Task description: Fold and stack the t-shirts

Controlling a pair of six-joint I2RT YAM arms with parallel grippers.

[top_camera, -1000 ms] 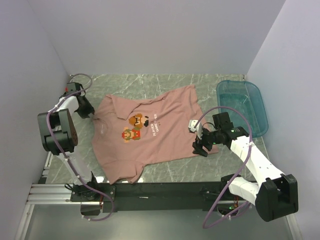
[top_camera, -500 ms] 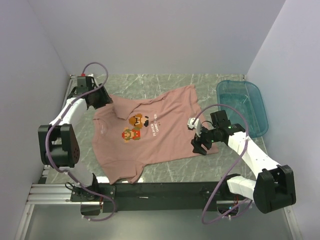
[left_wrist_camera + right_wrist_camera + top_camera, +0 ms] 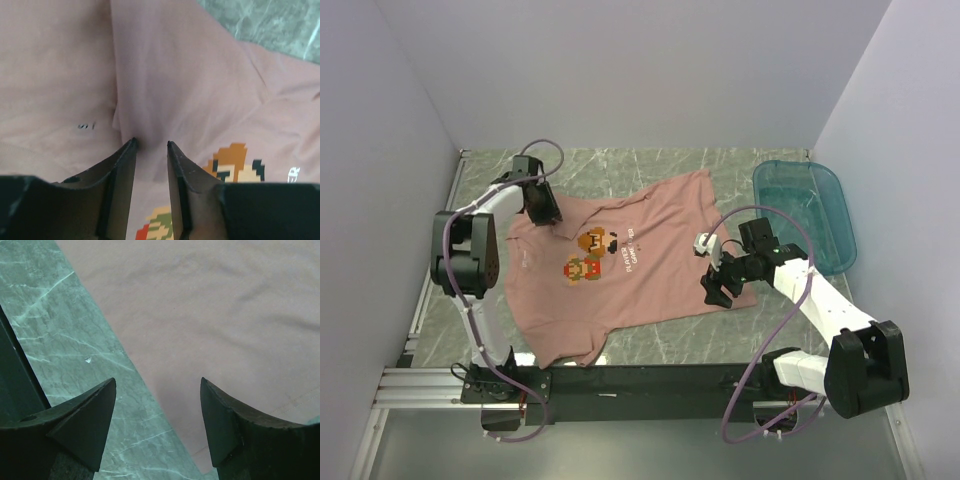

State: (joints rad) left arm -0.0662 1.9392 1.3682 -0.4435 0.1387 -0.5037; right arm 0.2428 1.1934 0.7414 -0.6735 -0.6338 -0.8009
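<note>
Black mounting rail [image 3: 650, 380] runs along the near edge of a green marble table [image 3: 720, 340], with both arm bases on it. Just beyond it a dusty-pink t-shirt [image 3: 620, 285] lies spread flat, print side up, its collar toward the left and its hem toward the right; the orange-brown pixel figures sit at its middle. The right gripper [image 3: 712, 290] hovers over the near right corner of the hem. In its wrist view its fingers stand wide apart [image 3: 157, 385], with the cloth edge crossing diagonally below them and bare marble to the left. It sits barely further left than a second ago. Further back, the left gripper [image 3: 548, 215] is on the shirt's far shoulder beside the collar. A second ago it was off the shirt's left edge; the arm has since swung inward over the cloth. Its fingers are part open over a raised ridge of pink fabric, and a small fold has formed there. The rest of the shirt has not moved. At the far right stands a see-through teal tub [image 3: 805, 210], apart from the shirt.
</note>
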